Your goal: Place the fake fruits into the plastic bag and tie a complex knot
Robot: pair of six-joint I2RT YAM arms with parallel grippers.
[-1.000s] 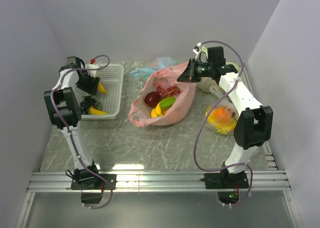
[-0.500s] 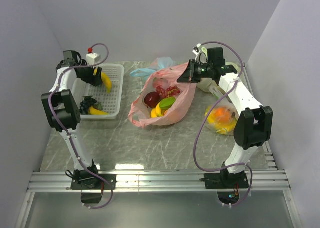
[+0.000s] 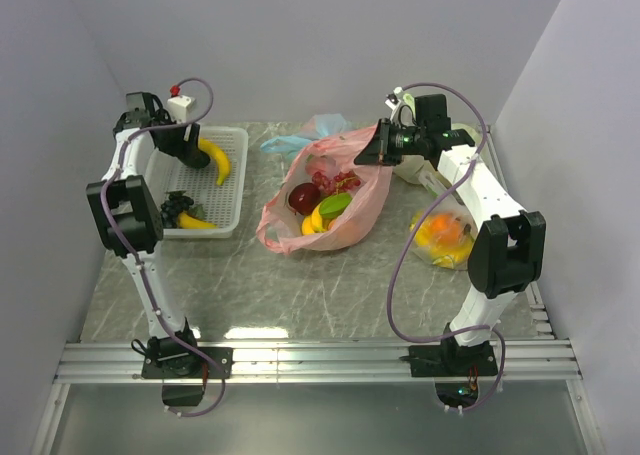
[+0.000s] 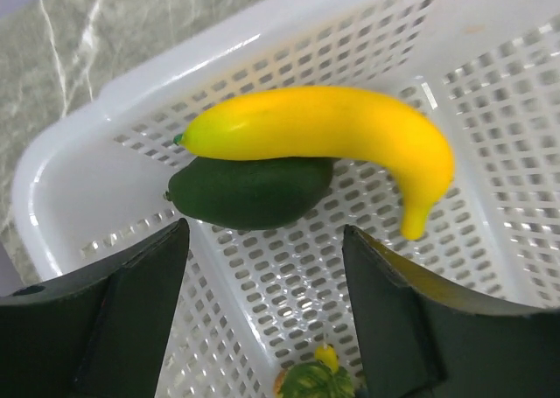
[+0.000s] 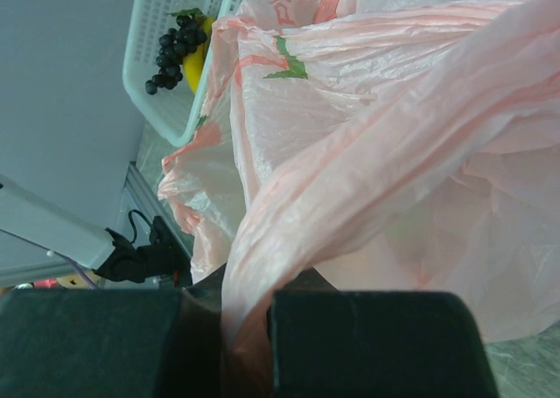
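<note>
A yellow banana (image 4: 332,131) touches a dark green fruit (image 4: 249,192) in the white basket (image 4: 490,83) — left hand (image 4: 265,240) spread wide.

Glossy, smooth plastic banana (image 4: 332,127) inside white perforated plastic basket (image 4: 516,205); right of basket, thin crinkly pink bag (image 5: 394,109) (translucent film).

White perforated basket (image 3: 230,205) at left, pale blue bag (image 3: 285,143) behind — grey marbled tabletop (image 3: 300,285) beneath.

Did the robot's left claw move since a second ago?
Yes. The left gripper has pulled back toward the far rim of the white perforated plastic basket, leaving the curved yellow plastic banana lying inside.
</note>
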